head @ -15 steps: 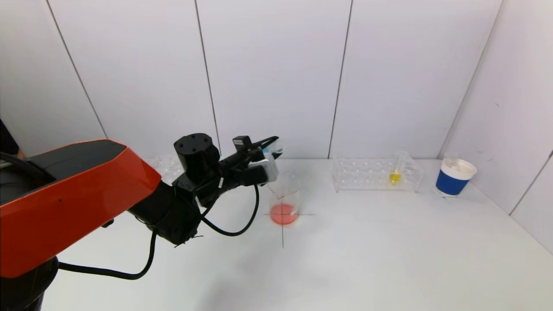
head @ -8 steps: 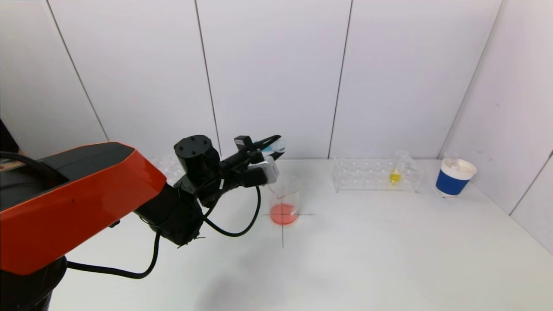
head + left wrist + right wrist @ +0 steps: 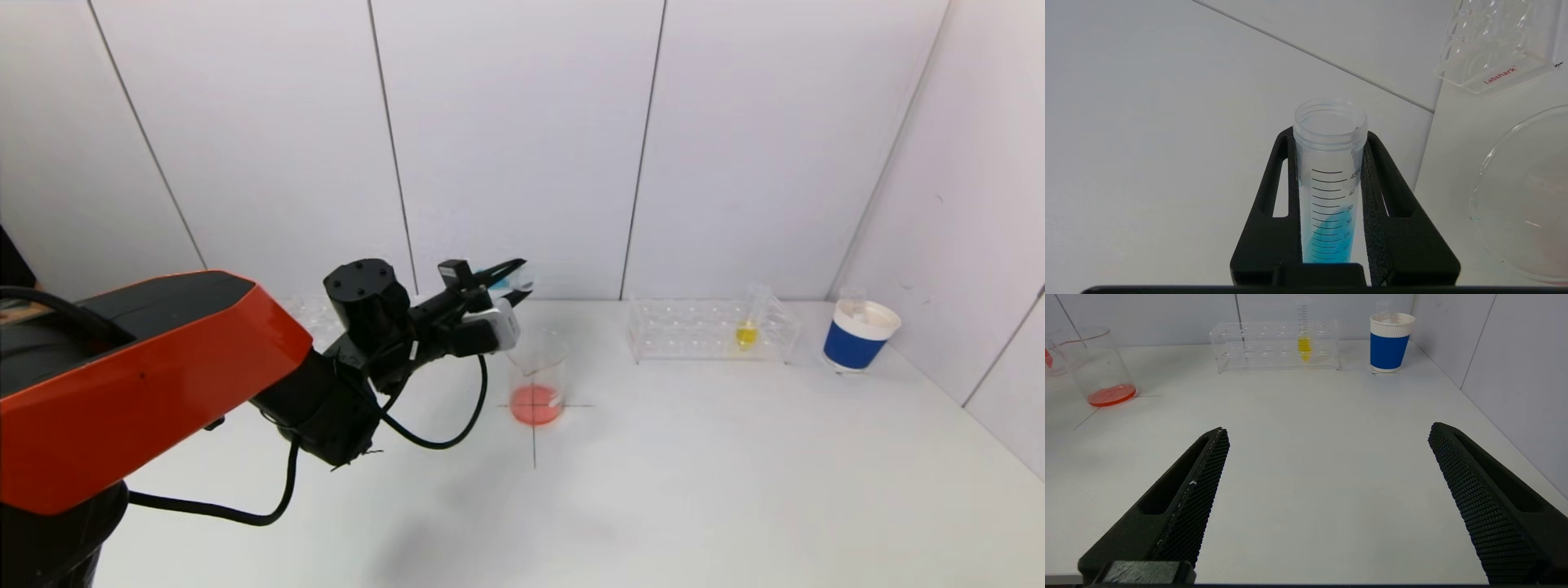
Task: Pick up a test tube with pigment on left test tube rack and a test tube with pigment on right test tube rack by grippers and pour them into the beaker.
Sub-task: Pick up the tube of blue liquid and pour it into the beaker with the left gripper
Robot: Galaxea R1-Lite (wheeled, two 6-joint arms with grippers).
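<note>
1. Right gripper [image 3: 1327,498], black with mesh-textured pads, sits nearest, raised over the bare white table [image 3: 1306,457]; jaws stand wide apart, holding nothing. It is out of the head view, likely parked until its turn.
2. Left gripper [image 3: 504,282], black, on the orange-shelled left arm, is up near the clear glass beaker with a shallow red-orange liquid layer [image 3: 536,380], jaws clamped on the clear graduated plastic test tube with blue pigment [image 3: 1329,179].
3. Tube is tipped toward horizontal, so the blue pools along its lower side. Its open mouth points roughly at the beaker, probably set up for the pour; nothing is flowing out yet.
4. Beaker stands on a pencilled cross mark, between the two racks, reachable by either arm.
5. Clear acrylic left test tube rack [image 3: 314,314] is mostly hidden behind the left arm.
6. Clear acrylic right test tube rack [image 3: 712,329] holds the clear tube with yellow pigment [image 3: 747,327], leaning slightly, still to be picked.
7. Blue-and-white paper cup [image 3: 859,335] sits farthest right, near the wall.
</note>
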